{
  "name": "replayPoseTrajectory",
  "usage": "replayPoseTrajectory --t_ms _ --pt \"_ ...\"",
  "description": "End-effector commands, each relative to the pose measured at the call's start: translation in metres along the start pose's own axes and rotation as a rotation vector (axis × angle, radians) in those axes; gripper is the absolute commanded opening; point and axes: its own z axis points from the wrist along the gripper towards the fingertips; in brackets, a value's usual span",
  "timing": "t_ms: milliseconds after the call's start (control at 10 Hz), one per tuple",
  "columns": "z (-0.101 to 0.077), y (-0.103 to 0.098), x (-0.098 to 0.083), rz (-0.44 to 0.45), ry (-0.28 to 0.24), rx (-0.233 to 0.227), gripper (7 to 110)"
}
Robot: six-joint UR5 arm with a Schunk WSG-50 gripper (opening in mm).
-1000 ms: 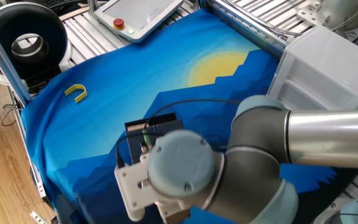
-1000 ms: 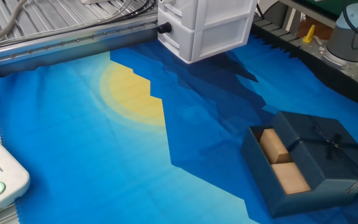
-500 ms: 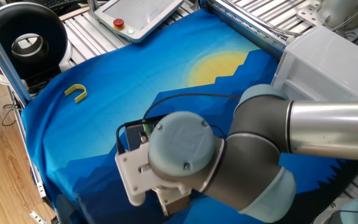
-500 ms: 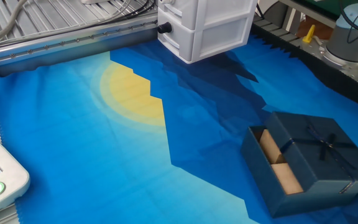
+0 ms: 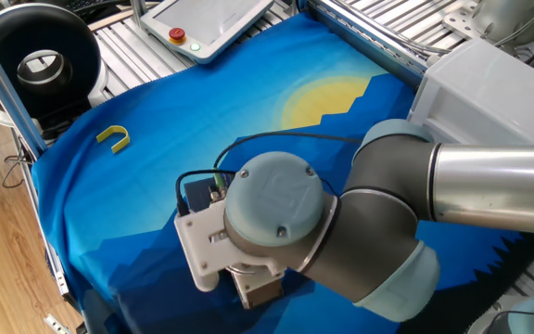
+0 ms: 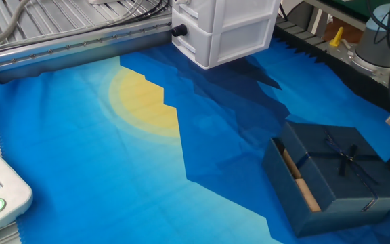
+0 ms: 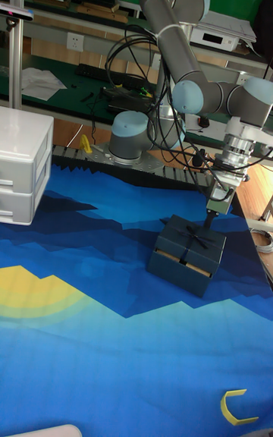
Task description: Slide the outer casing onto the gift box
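White drawer bin [image 6: 225,27]: sitting at the blue cloth [image 6: 80,169] far edge, well apart from the gift box. Gift box [image 6: 291,177]: lying near the cloth's right edge, tan blocks [image 6: 304,190] showing as a thin strip. Outer casing [image 6: 340,166]: covering most of the box. Gripper [image 7: 213,208]: touching the casing's far edge; fingers closed.

The outer casing [image 6: 340,169], a dark navy-grey square sleeve with a thin crossed ribbon and bow on top, lies flat just below the pincer [image 7: 214,205]. It covers most of the gift box [image 6: 296,184], whose tan interior shows as a narrow strip on the side away from the pincer.
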Motion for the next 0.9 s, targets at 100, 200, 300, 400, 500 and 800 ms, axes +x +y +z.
replayPoseTrajectory --t_ms 100,200,300,400,500,800 --pt "-0.014 -0.011 0.005 0.092 -0.016 0.003 7" --pt "-0.019 -0.017 0.006 0.098 -0.029 0.009 7" --pt "-0.023 -0.022 0.009 0.110 -0.041 0.018 7" --pt "-0.024 -0.027 0.017 0.125 -0.038 0.025 7" --pt "-0.021 -0.029 0.022 0.145 -0.035 0.029 7" --pt "-0.029 0.017 0.016 0.187 -0.073 -0.157 7"
